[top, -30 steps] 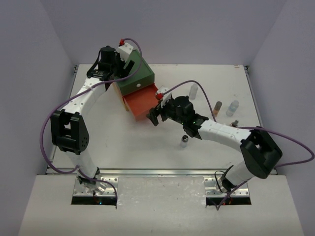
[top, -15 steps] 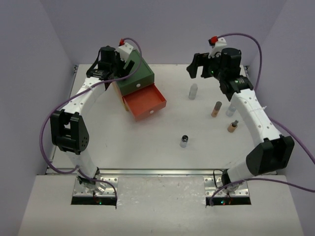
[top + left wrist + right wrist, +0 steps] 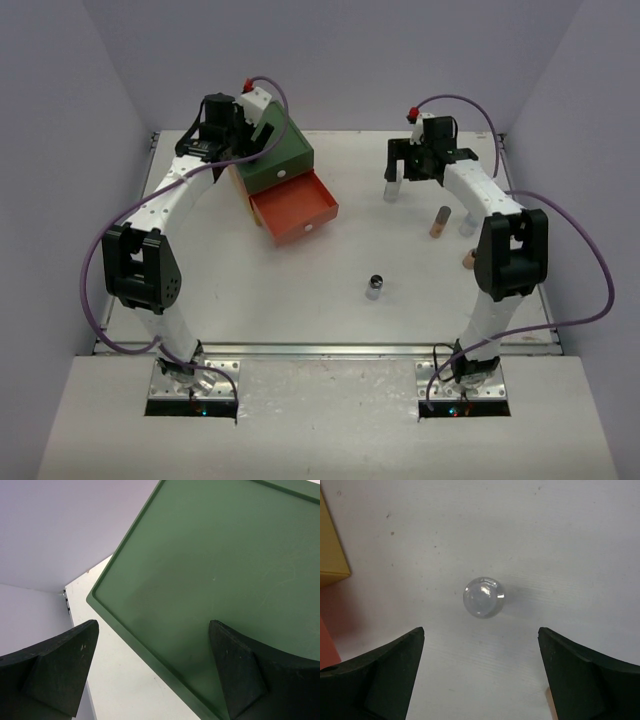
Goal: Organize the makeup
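Noted black-capped jar [image 3: 374,287] nearest, upright on table [image 3: 250,290], well apart from other items. Further back, R side: spotted small amber bottle [image 3: 467,260] tucked just beside right arm [image 3: 510,250], then amber-brown bottle [image 3: 439,222] upright a bit beyond. Found no palettes in view. Mid-table, L of centre: saw drawer box [image 3: 270,165] w/ orange drawer [image 3: 293,208] pulled out toward the bottles, prob. left open to take the makeup; couldn't make out contents. Beyond that, picked out clear bottle [image 3: 483,597] upright, cap seen from straight above in wrist view. Caught right gripper [image 3: 480,632] hovering over it, jaws spread wide either side, touching nothing; judged as lined up for top-down pick. Farthest: found left gripper [image 3: 152,625] above corner of green lid [image 3: 225,555], jaws spread too, holding nothing; prob. parked there to steady box, though contact couldn't be told. Read no brand, label or writing anywhere.
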Controlling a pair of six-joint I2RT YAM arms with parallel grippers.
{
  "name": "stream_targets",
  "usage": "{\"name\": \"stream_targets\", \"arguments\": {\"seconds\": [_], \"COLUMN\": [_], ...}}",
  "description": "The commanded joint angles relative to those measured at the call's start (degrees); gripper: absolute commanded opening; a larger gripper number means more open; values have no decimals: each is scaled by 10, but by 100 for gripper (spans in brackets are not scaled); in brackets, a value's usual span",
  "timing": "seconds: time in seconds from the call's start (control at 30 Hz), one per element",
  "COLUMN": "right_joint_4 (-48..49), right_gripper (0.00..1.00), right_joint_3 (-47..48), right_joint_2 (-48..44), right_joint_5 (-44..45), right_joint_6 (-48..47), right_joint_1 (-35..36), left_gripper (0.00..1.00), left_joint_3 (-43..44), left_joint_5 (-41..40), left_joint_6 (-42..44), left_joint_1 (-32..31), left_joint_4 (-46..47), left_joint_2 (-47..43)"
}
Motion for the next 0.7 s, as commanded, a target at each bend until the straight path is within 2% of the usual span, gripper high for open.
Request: {"name": "stream_targets", "arguments": {"seconds": [0.0, 0.23, 0.43, 0.53, 0.63, 0.67], "right_joint_4": [73, 70, 75, 80, 86, 85], "right_gripper": [92, 83, 74, 63, 42, 41], "right_joint_3": [34, 85, 89, 79, 68, 67], "right_joint_2": [41, 111, 127, 124, 118, 117], "right_joint_5": [22, 28, 13, 14, 20, 23], "right_joint_6": [-20, -6, -7, -7, -6, -6], "right_joint_1": [0, 5, 17, 21, 22, 22], "left_gripper": [93, 92, 93, 93, 93, 93], "left_joint_3": [-1, 0, 3, 3, 2, 2], "left_joint_5": [6, 4, 1, 2, 1, 1], "left_joint_6": [1, 2, 3, 3, 3, 3], "left_joint_1": [-3, -3, -3, -3, -3, -3], "left_joint_4": [-71, -73, -73, -75, -76, -77], "left_joint_2": [11, 13, 15, 15, 14, 14]}}
